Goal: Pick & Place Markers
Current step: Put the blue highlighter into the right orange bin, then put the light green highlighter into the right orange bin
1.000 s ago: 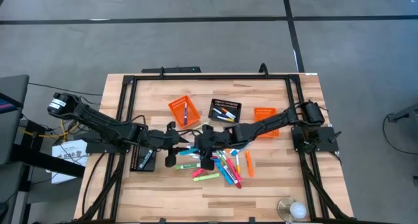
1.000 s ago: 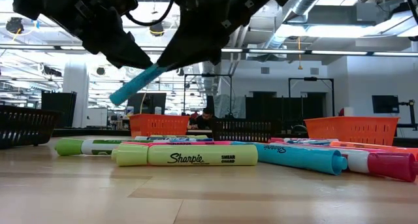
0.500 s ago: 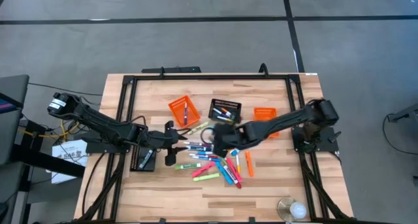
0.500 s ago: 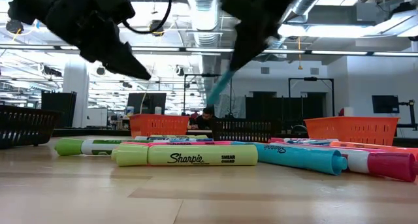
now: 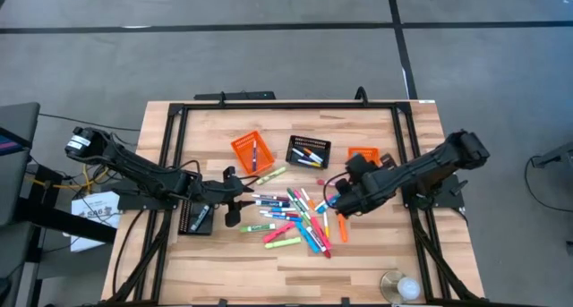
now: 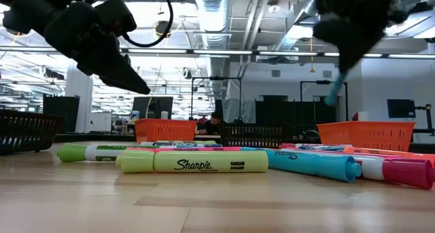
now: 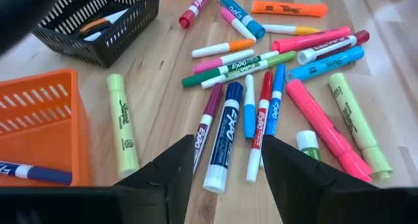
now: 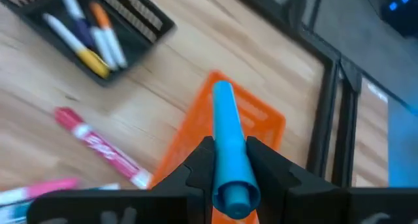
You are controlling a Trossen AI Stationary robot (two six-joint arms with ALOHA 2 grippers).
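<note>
Several markers (image 5: 295,219) in mixed colours lie flat in a loose pile on the wooden table; the left wrist view shows them too (image 7: 261,87). My left gripper (image 5: 235,200) hovers open at the pile's left end, and its fingers (image 7: 227,145) touch nothing. My right gripper (image 5: 340,201) is over the pile's right end, in front of the right orange basket (image 5: 363,157). It is shut on a light blue marker (image 8: 228,139), which the low view shows below the gripper (image 6: 334,90). My right gripper pinches the light blue marker between its two fingers, on the sides of its near part (image 8: 230,165). The marker lies along the fingers, its other end (image 8: 223,90) sticking out ahead of them. It hangs tilted below the gripper, lifted clear of the table.
At the back of the table stand an orange basket (image 5: 252,151) with one marker in it, a black basket (image 5: 309,151) holding a few markers, and the right orange basket. Another black basket (image 5: 199,219) sits by the left arm. A black frame (image 5: 170,164) borders the table.
A second ago both grippers met at the blue marker over the pile's left end. My right gripper has since carried it up and toward the table's right edge, rolling its wrist, so the marker now points down toward the right orange basket. My left gripper has stayed where it was.
</note>
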